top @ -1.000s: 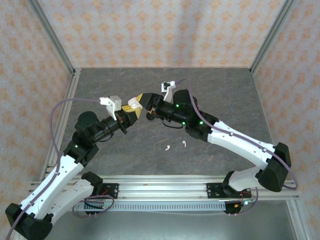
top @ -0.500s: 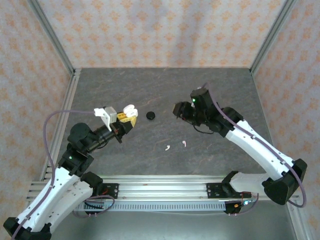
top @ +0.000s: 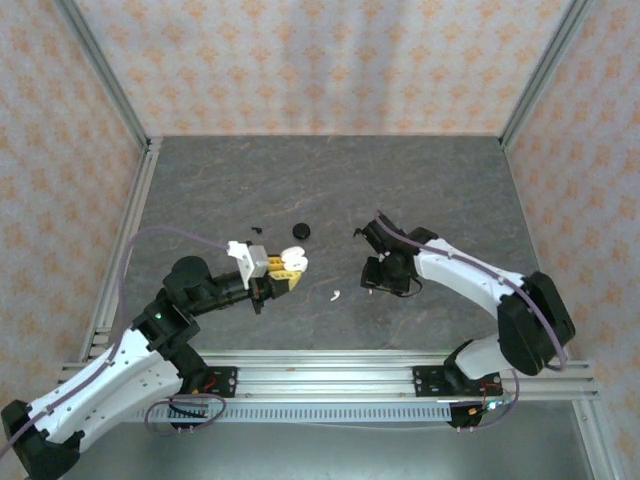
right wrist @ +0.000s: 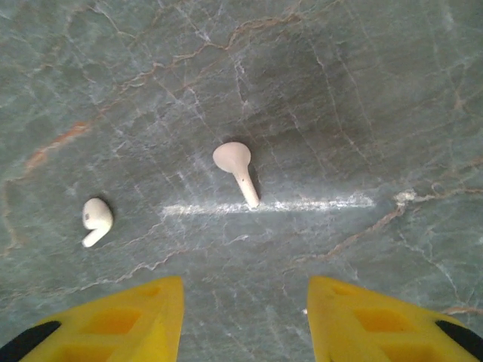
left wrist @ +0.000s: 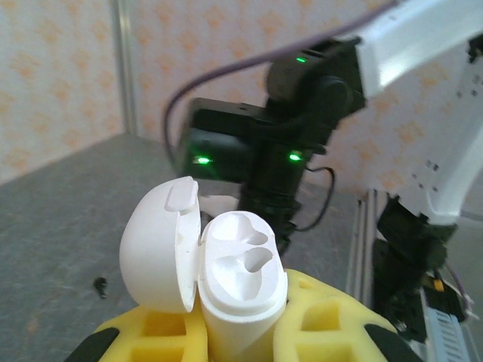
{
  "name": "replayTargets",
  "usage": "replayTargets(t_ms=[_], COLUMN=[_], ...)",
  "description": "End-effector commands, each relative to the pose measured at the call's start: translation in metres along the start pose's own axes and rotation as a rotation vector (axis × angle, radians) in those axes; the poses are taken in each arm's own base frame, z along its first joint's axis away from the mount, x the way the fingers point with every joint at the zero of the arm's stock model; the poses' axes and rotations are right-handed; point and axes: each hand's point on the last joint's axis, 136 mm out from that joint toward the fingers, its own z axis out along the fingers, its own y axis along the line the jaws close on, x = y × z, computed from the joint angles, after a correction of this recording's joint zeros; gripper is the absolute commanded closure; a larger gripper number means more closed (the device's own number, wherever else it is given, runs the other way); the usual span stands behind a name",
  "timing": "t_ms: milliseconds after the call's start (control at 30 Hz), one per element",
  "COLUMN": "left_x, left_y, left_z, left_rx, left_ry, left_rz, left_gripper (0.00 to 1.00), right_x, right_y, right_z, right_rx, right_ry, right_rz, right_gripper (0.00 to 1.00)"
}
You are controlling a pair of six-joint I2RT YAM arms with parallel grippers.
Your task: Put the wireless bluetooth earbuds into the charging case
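My left gripper [left wrist: 241, 335] is shut on a white charging case [left wrist: 243, 268], held upright between its yellow fingers [left wrist: 332, 324] with the lid [left wrist: 160, 249] swung open and both sockets bare. From above, the case [top: 291, 264] hangs left of centre. Two white earbuds with short stems lie on the table: one [right wrist: 238, 167] just ahead of my right gripper [right wrist: 245, 324], the other [right wrist: 96, 219] to its left. The right gripper's jaws stand open above the table with nothing between them. In the top view my right gripper [top: 384, 277] points down, right of one white earbud [top: 335, 295].
A round black case [top: 300, 231] sits behind the white case. Two tiny black pieces [top: 257, 230] [top: 356, 232], perhaps the black earbuds, lie on the grey stone tabletop [top: 330, 180]. Patterned walls and metal rails [top: 320, 365] bound the table.
My left arm has carried the white case nearer and to the right. My right arm has swung down over the white earbuds, and its jaws have narrowed a little.
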Motion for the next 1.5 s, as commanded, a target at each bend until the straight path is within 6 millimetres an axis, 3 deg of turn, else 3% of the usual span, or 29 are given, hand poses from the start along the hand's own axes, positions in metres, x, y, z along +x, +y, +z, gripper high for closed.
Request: replayTargets(t_ms=[0, 333, 567, 1000, 1200, 1467], left_x=[-0.014, -0.013, -0.01, -0.007, -0.005, -0.008], left_y=[-0.01, -0.019, -0.015, -0.01, -0.007, -0.002], left_z=[0.008, 0.025, 0.021, 0.028, 0.032, 0.029], left_rx=[0.025, 0.059, 0.032, 0.015, 0.005, -0.032], left_ry=[-0.025, 0.012, 0.023, 0.03, 0.044, 0.018], left_rz=[0.075, 0.119, 0.124, 0.121, 0.111, 0.113], left_gripper=[1.0, 1.0, 1.0, 1.0, 1.0, 1.0], right_x=[-0.011, -0.028, -0.027, -0.02, -0.019, -0.029], right_y=[0.0, 0.003, -0.004, -0.005, -0.004, -0.003], right_z=[0.006, 0.034, 0.047, 0.065, 0.06, 0.025], right_rx=[0.056, 0.141, 0.184, 0.182, 0.168, 0.123], right_ry=[0.011, 0.088, 0.127, 0.177, 0.169, 0.021], right_rz=[-0.093, -0.181, -0.213, -0.226, -0.225, -0.196], right_gripper=[0.53, 0.55, 0.57, 0.69, 0.78, 0.86])
